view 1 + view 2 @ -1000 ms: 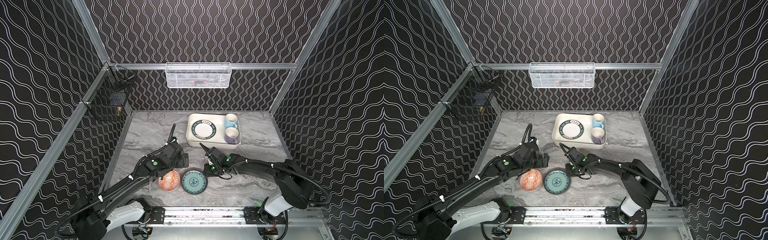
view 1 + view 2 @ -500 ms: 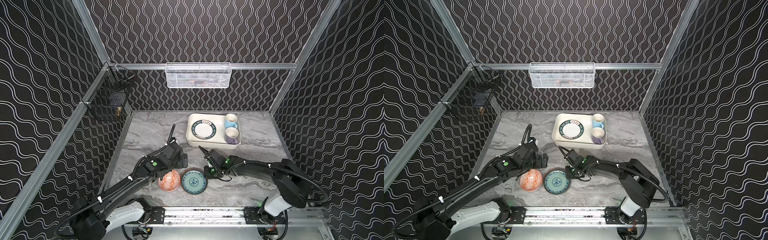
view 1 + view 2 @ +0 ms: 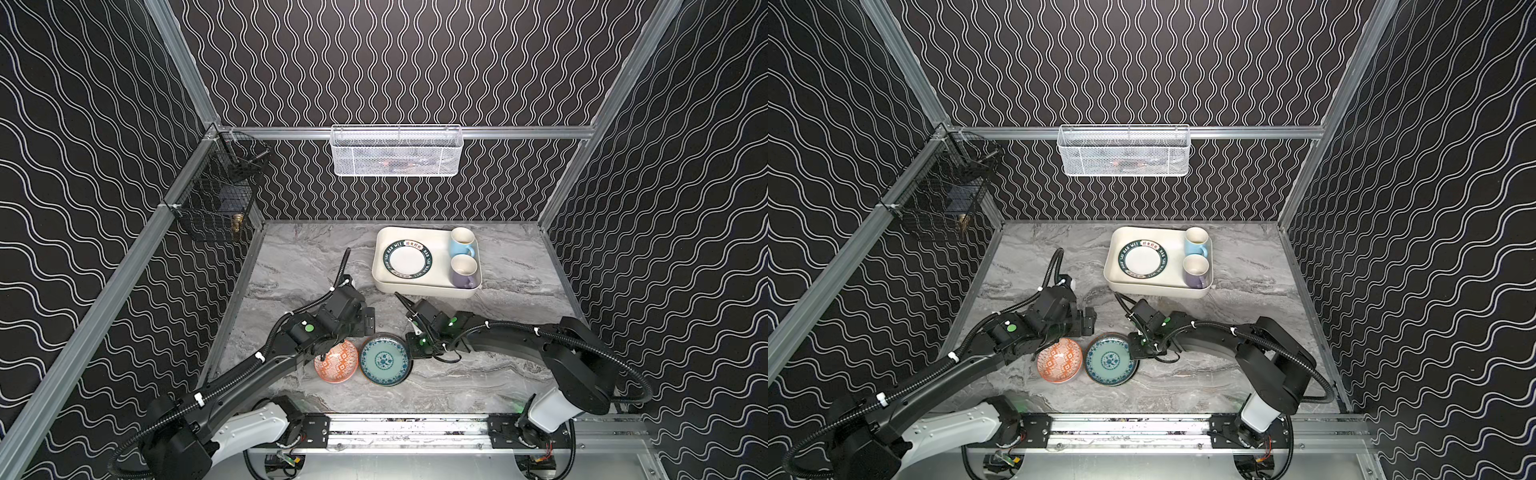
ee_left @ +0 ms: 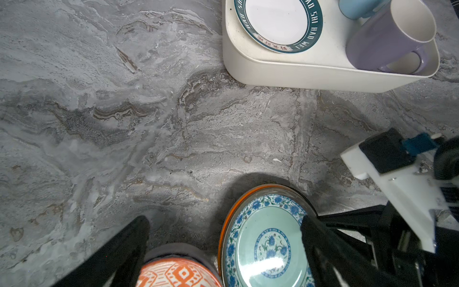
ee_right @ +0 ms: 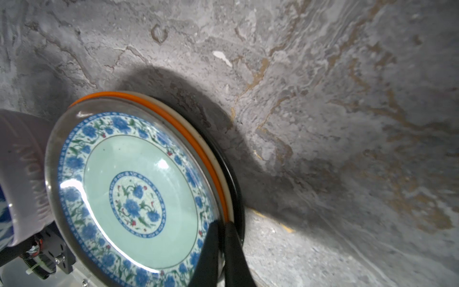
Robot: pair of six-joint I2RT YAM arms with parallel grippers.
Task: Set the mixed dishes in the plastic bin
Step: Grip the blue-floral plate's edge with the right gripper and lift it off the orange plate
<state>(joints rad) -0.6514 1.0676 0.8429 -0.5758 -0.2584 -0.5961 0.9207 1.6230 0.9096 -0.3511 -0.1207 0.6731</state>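
Plates: teal plate (image 3: pixel 384 360) tops a stack near the front edge, with orange (image 5: pixel 173 119), cream and black rims under it.
Right gripper (image 5: pixel 221 238): clenched on the stack's rim, fingers (image 5: pixel 208 251) pinched tight.
Bowl: orange-patterned bowl (image 3: pixel 336 360) just beside the stack.
Left gripper (image 4: pixel 223 238): spread wide, hovering above the bowl, holding nothing.
Bin (image 3: pixel 424 291): farther back, holding lettered plate (image 3: pixel 407 258), blue mug (image 3: pixel 461 243) and lilac mug (image 3: pixel 464 272).

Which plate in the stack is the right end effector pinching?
The teal plate on top; right end effector is shut on its rim, above the orange, cream and black plates.
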